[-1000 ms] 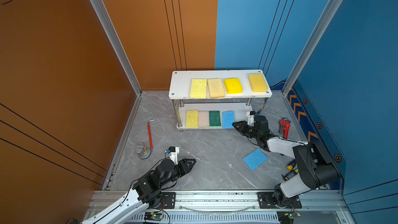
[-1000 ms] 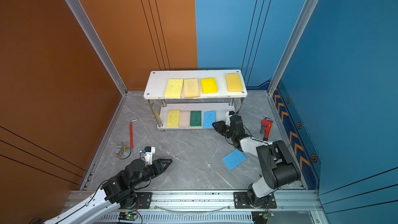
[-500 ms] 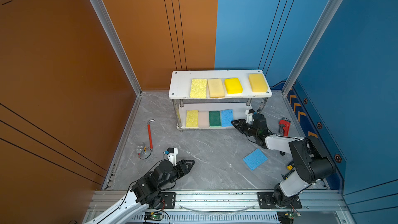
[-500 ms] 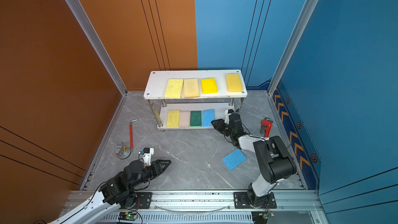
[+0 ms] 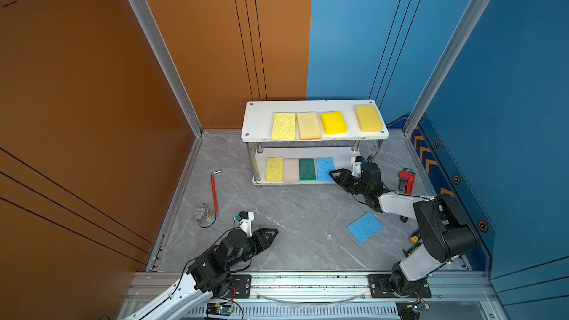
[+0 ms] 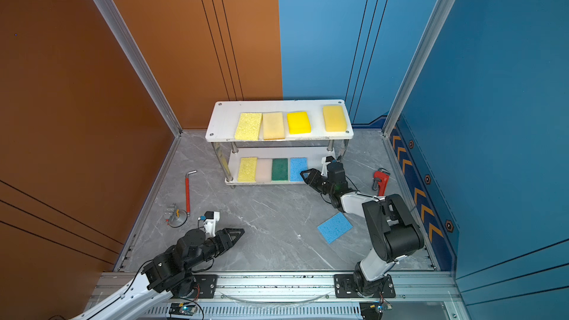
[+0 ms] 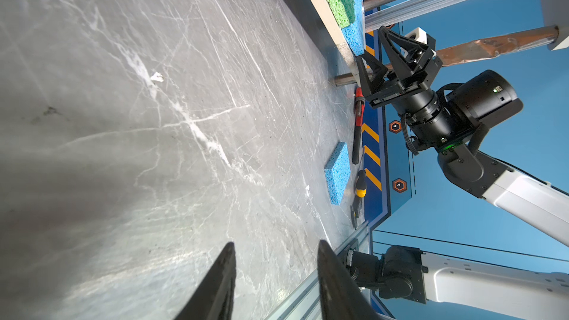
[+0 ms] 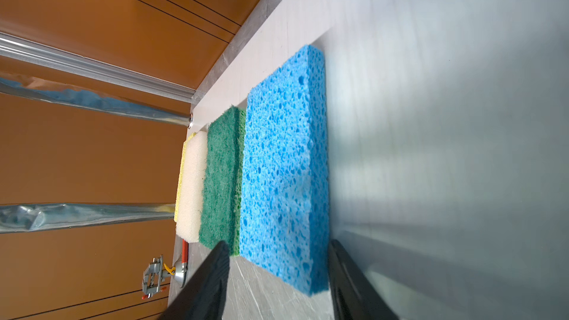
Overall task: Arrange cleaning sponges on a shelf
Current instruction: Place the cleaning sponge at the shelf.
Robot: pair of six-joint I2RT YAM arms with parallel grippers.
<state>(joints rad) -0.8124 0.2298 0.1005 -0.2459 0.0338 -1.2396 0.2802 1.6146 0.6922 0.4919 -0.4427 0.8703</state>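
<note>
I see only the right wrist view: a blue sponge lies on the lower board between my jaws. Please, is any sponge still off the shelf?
Observer: Yes, a second blue sponge lies flat on the floor, touching nothing.
Operator: How full is the upper board?
Observer: The upper board carries four sponges, with a gap before the rightmost one.
Operator: And the left gripper?
Observer: The left gripper hangs over bare floor, jaws open, holding nothing.
</note>
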